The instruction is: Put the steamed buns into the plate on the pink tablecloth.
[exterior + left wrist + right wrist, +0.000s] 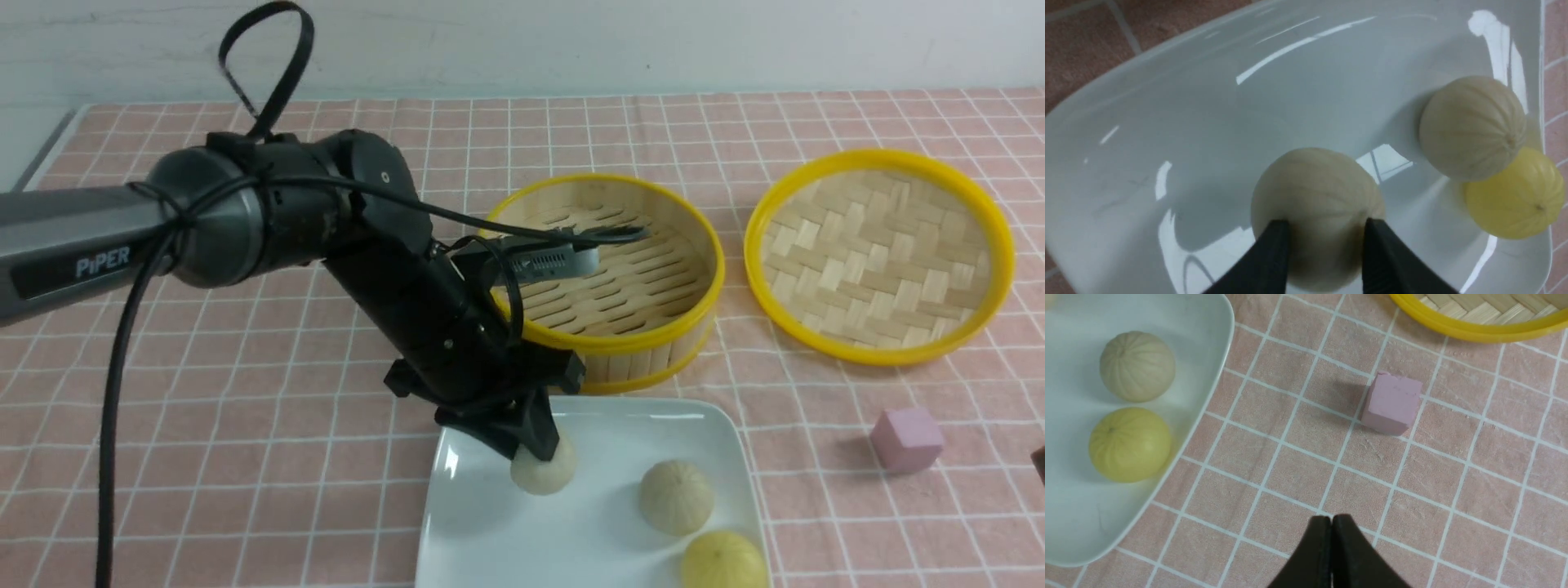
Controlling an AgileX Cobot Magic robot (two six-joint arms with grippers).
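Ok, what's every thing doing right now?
Left gripper: fingers astride a cream bun, grip unclear.
Right gripper: shut, empty.
Second cream bun: lying in the plate.
Yellow bun: in the plate too.
Steamer: open, empty.
Lid: off, lying on the cloth.
Cube: sitting on the cloth.

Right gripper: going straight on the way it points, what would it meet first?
Probably the pink tablecloth: the shut right gripper aims at bare cloth short of the pink cube, though depth is unclear.
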